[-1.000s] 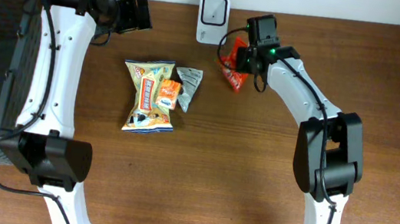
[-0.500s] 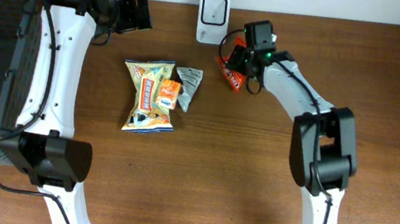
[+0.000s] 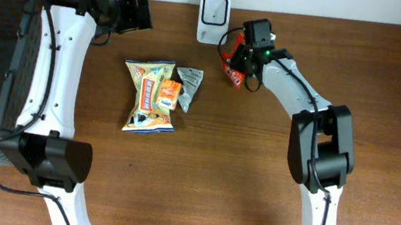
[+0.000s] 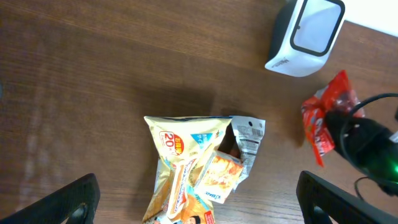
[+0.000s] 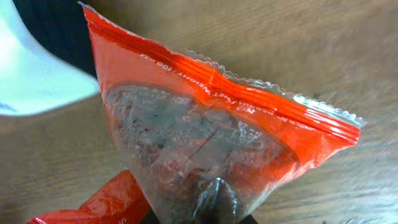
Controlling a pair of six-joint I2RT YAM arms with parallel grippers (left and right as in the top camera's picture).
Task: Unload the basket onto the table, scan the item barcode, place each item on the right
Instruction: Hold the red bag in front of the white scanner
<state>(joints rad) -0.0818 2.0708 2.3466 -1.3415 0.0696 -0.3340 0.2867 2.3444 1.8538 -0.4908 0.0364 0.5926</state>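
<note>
Fingers clamped on the red packet up close at the right wrist, white scanner just behind. From the left wrist: left gripper gaping wide, holding nothing, above the snack pile. Overhead: right gripper holding the packet just beside the scanner, not squarely at its window. Packet in hand, so; showing the barcode left to do, by the look of it.

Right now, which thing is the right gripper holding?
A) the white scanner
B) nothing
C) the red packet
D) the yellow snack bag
C: the right gripper is shut on the red packet, which fills its wrist view, close to the white scanner; the yellow snack bag lies apart, untouched.
</note>
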